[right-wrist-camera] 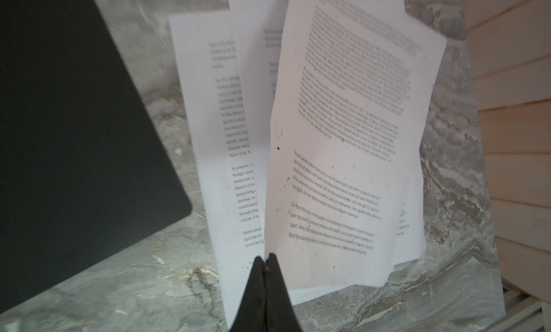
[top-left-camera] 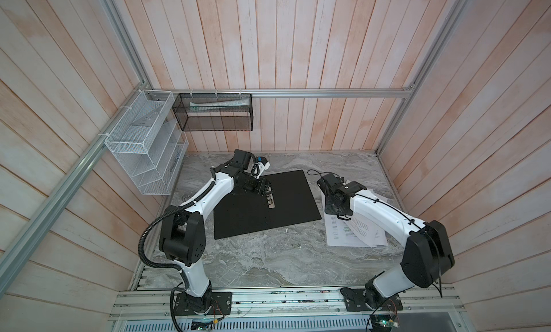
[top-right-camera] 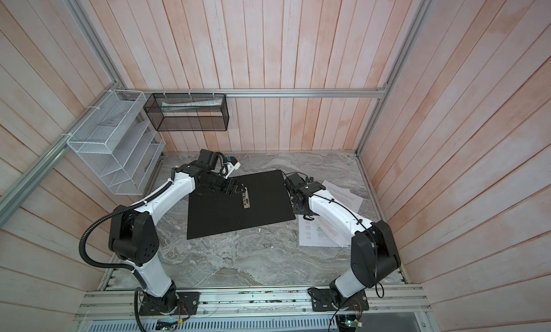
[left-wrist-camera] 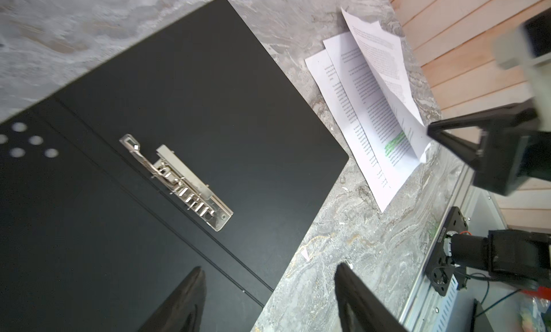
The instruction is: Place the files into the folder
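Our right gripper (right-wrist-camera: pixel 266 259) is pinched fully closed on the near edge of the top sheet (right-wrist-camera: pixel 343 136), which curls up off the other files (right-wrist-camera: pixel 208 136) fanned on the table (right-wrist-camera: pixel 119 285) ahead of it. Our left gripper (left-wrist-camera: pixel 269 269) hangs with its jaws well apart and empty above the open folder (left-wrist-camera: pixel 208 92), which lies flat, black inside up, with its metal clip (left-wrist-camera: pixel 176 178) just ahead of the fingers. The folder sits beside the files, near but not touching. We judge the grip thin: holding only an edge, the sheet could slip out, crease or tear when carried. Being limp, it may sag and catch the folder's rim or the clip, or drag a lower sheet askew. The print is mostly too blurred to read. We make out "Some people" at the start of a paragraph, and one passage is highlighted in green (left-wrist-camera: pixel 393 142). We see no brand or label on the folder's inside.
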`<action>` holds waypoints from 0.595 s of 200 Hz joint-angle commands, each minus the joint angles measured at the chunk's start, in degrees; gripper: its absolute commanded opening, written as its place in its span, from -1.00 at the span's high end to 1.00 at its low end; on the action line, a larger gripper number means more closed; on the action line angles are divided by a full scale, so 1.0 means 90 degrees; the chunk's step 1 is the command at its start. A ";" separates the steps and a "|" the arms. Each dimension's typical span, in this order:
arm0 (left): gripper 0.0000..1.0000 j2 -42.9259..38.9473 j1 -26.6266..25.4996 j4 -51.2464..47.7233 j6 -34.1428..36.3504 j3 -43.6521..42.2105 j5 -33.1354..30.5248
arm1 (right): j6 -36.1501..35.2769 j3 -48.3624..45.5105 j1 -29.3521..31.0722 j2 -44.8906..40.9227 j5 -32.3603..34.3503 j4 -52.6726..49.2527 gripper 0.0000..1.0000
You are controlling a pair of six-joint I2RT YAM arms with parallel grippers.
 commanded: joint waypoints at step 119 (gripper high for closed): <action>-0.48 0.0389 -0.0082 -0.0178 0.0526 0.0717 0.0849 | 0.0493 0.0014 -0.0558 0.0481 -0.0808 0.0934 0.25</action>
